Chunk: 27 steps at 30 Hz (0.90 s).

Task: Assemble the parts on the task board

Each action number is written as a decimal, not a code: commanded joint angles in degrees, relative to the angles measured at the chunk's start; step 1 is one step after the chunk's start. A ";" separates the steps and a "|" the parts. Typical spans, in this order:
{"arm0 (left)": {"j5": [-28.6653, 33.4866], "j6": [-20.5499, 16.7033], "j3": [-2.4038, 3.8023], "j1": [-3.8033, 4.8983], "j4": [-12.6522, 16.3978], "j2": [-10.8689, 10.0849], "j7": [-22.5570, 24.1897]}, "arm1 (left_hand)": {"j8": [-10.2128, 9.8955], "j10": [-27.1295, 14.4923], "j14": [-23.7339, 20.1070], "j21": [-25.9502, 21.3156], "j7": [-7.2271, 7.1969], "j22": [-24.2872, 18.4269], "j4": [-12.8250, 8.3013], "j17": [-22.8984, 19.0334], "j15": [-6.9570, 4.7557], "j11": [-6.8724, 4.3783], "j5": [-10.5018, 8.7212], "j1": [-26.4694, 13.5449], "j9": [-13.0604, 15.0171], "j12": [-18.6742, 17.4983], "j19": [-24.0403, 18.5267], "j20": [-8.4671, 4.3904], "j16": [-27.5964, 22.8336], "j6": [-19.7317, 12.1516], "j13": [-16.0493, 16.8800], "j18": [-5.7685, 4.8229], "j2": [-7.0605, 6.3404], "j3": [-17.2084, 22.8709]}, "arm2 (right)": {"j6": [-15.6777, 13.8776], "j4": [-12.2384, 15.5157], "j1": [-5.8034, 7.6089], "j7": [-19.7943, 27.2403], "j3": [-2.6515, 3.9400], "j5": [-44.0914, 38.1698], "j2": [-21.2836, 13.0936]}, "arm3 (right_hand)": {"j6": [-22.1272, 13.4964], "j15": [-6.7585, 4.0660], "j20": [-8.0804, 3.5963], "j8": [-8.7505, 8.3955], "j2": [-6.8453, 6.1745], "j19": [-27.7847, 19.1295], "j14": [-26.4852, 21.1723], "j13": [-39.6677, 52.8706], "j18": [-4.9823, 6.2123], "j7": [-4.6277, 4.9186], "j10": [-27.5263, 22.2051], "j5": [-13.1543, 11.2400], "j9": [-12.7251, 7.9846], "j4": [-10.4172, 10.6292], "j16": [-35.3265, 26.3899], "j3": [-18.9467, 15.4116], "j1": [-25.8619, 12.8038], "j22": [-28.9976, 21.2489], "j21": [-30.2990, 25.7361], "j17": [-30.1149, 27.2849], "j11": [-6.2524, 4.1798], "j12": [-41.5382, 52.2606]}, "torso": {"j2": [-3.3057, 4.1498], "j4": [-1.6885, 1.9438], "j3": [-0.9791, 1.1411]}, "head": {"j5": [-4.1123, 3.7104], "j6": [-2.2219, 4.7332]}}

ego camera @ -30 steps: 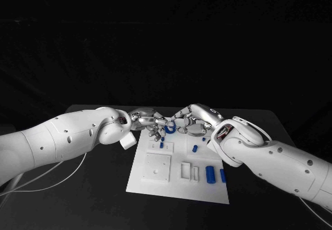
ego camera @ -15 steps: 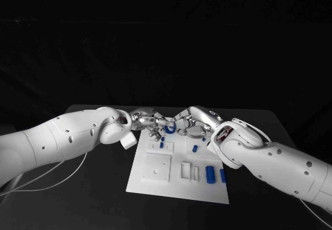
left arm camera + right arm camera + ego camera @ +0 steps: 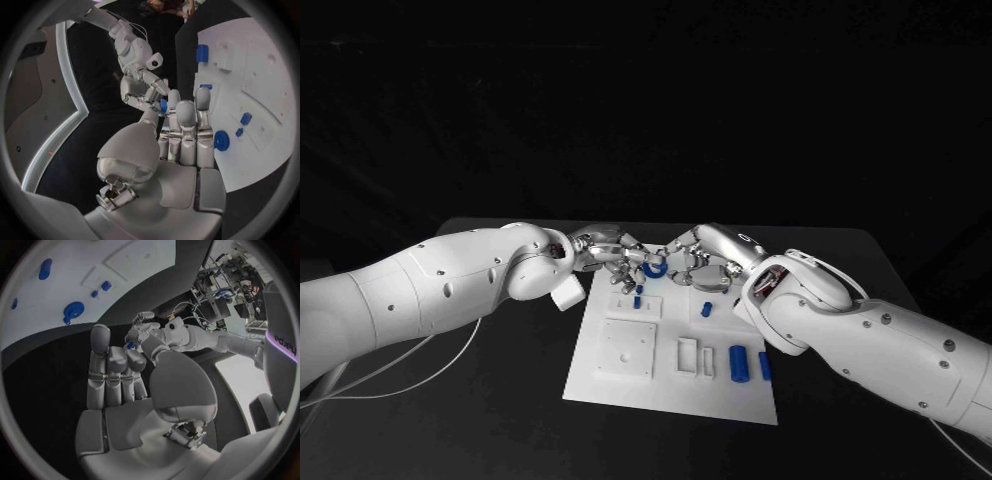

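Observation:
Over the far end of the white task board (image 3: 629,385) my left hand (image 3: 603,248) and right hand (image 3: 695,262) meet fingertip to fingertip. Between them hangs a small blue part (image 3: 653,268), pinched from both sides. The left wrist view shows this blue part (image 3: 164,105) at the tips of my left hand (image 3: 184,132), with the right hand (image 3: 141,82) reaching onto it. From the right wrist, the part (image 3: 130,345) sits between my right hand (image 3: 119,377) and the left hand (image 3: 156,336). How much each hand bears cannot be told.
Blue parts on the board: a small peg (image 3: 638,300), a short piece (image 3: 708,309) and two long bars (image 3: 738,362) (image 3: 764,366) near the front right. A blue ring (image 3: 221,140) lies flat on the board. White raised blocks (image 3: 627,350) fill its left side. Black table all round.
Both hands stay together around the small blue part. The right hand has shifted slightly; the left hand has barely moved.

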 commanded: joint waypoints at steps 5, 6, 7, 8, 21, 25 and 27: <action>1.12 -2.19 0.16 0.16 -0.42 -0.06 0.16 | 0.27 0.16 0.13 0.34 -0.20 1.07 -6.17 -0.06 -0.39 -0.33 0.24 1.21 0.24 0.12 -0.37 -0.18 0.18 0.38 -0.09 1.07 1.06 5.86 | 0.70 0.58 -0.38 0.58 -0.16 -0.09 -0.21 | 0.46 -0.11 0.00 0.29 -0.55 0.57 0.38 0.01 0.69 0.08 0.26 0.31 0.07 -0.02 0.17 0.44 -0.28 0.32 -0.31 0.12 -0.35 0.17 | 0.02 0.03 0.00 | 0.00 -0.06; 1.12 -2.24 0.16 0.16 -0.44 -0.06 0.14 | 0.28 0.16 0.13 0.34 -0.20 1.07 -6.17 -0.07 -0.39 -0.33 0.25 1.21 0.24 0.12 -0.36 -0.18 0.18 0.37 -0.09 1.07 1.05 5.85 | 0.70 0.61 -0.40 0.58 -0.16 -0.09 -0.22 | 0.45 -0.11 -0.01 0.29 -0.56 0.59 0.39 0.01 0.69 0.08 0.28 0.33 0.07 -0.01 0.19 0.45 -0.29 0.37 -0.34 0.13 -0.35 0.17 | 0.02 0.02 0.01 | -0.02 -0.09; 1.12 -2.28 0.16 0.16 -0.45 -0.05 0.12 | 0.31 0.15 0.11 0.36 -0.21 1.07 -6.17 -0.08 -0.39 -0.34 0.38 1.20 0.30 0.13 -0.36 -0.18 0.17 0.36 -0.09 1.07 1.00 5.83 | 0.71 0.64 -0.41 0.58 -0.16 -0.09 -0.23 | 0.45 -0.11 -0.01 0.29 -0.56 0.59 0.39 0.01 0.69 0.08 0.28 0.33 0.07 -0.01 0.19 0.45 -0.29 0.37 -0.34 0.13 -0.35 0.17 | 0.02 0.02 0.01 | -0.02 -0.09; 1.12 -2.34 0.16 0.16 -0.47 -0.05 0.08 | 0.31 0.15 0.11 0.36 -0.21 1.07 -6.17 -0.08 -0.39 -0.34 0.38 1.20 0.30 0.13 -0.36 -0.18 0.17 0.36 -0.09 1.07 1.00 5.83 | 0.68 0.68 -0.43 0.60 -0.16 -0.09 -0.26 | 0.45 -0.11 -0.01 0.29 -0.56 0.59 0.39 0.01 0.69 0.08 0.28 0.33 0.07 -0.01 0.19 0.45 -0.29 0.37 -0.34 0.13 -0.35 0.17 | 0.01 0.01 0.00 | -0.03 -0.13; 0.01 -2.04 0.16 0.17 -0.43 -0.03 -1.08 | 0.45 0.20 0.10 0.38 -0.26 1.06 -6.15 -0.11 -0.40 -0.37 0.49 1.17 0.50 0.16 -0.36 -0.19 0.14 0.41 -0.09 1.07 0.86 5.75 | -0.89 0.16 -0.48 0.63 -0.16 0.43 -0.54 | -0.27 -0.05 0.04 0.31 -0.53 0.85 0.21 -0.77 0.60 0.20 0.06 0.45 0.07 0.14 -0.80 0.38 -0.53 1.20 -1.80 -0.41 -0.30 -0.77 | 0.01 0.01 -0.04 | -0.03 -0.29; -1.71 -2.71 0.16 0.17 -0.26 -0.04 -2.24 | 0.61 0.36 0.24 0.46 -0.31 1.07 -6.22 -0.12 -0.45 -0.44 0.82 1.18 0.67 0.21 -0.24 -0.23 0.18 0.50 -0.09 1.09 0.70 5.72 | -2.09 -0.27 -0.48 0.34 -0.16 0.69 -0.67 | -0.78 -0.01 0.09 0.27 -0.51 0.89 -0.07 -1.55 0.54 0.33 -0.32 0.37 0.05 0.26 -1.53 0.13 -0.64 1.39 -2.42 -0.84 -0.24 -1.70 | 0.01 -0.01 -0.03 | -0.03 -0.33; -2.99 -3.23 0.16 0.17 -0.13 -0.05 -3.29 | 0.80 0.72 0.55 0.58 -0.39 1.07 -6.23 -0.09 -0.55 -0.54 1.43 1.03 0.87 0.31 0.01 -0.31 0.27 0.61 -0.07 1.13 0.56 5.67 | -2.83 -0.73 -0.48 0.29 -0.12 1.08 -0.79 | -1.04 0.02 0.13 0.30 -0.46 0.95 -0.18 -1.89 0.54 0.39 -0.46 0.20 0.06 0.38 -1.91 -0.01 -0.74 1.44 -2.77 -1.08 -0.22 -2.06 | -0.01 0.02 -0.01 | -0.04 -0.33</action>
